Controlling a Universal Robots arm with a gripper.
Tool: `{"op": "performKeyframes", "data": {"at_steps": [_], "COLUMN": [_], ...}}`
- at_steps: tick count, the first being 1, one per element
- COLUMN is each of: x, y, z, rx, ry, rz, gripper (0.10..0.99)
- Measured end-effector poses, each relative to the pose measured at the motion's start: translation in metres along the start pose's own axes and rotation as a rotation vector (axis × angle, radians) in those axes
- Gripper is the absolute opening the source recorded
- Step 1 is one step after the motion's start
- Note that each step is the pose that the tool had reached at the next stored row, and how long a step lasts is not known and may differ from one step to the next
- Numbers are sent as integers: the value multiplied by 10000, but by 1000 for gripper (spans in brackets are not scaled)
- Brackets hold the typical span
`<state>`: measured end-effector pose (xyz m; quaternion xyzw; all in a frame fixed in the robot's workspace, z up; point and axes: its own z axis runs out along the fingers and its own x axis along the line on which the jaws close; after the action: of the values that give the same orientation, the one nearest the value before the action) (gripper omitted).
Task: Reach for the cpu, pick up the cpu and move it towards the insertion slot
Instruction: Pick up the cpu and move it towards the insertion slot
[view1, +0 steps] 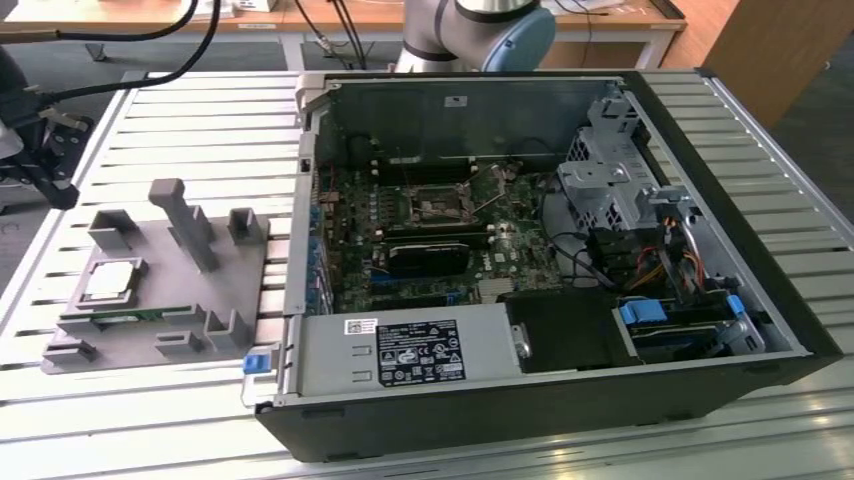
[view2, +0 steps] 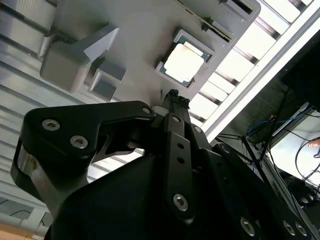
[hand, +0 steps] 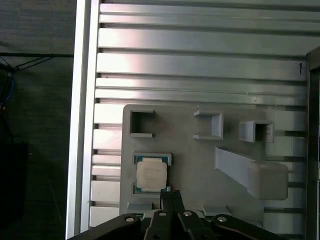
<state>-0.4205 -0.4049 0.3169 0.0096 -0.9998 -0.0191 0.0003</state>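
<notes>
First wrist view: empty hand (hand: 171, 195) clenched, clear of the cpu (hand: 151, 176) in its grey tray (hand: 190, 155).

In the first wrist view, the tray (hand: 190, 155) edge just beside the cpu (hand: 151, 176) is hidden behind the fingers (hand: 166, 200), whose links farther from the cpu are cut off by the picture's edge.

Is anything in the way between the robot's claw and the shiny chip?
No. In the first wrist view the gripper hangs over the cpu, which lies uncovered in its pocket of the grey tray. Nothing visible sits between them.
</notes>
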Motion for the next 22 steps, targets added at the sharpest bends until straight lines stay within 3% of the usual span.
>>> {"op": "performKeyframes", "data": {"at_steps": [22], "x": [138], "y": [-24], "z": [200], "rx": [0], "ry": [-1], "rz": [0], "gripper": [106]}}
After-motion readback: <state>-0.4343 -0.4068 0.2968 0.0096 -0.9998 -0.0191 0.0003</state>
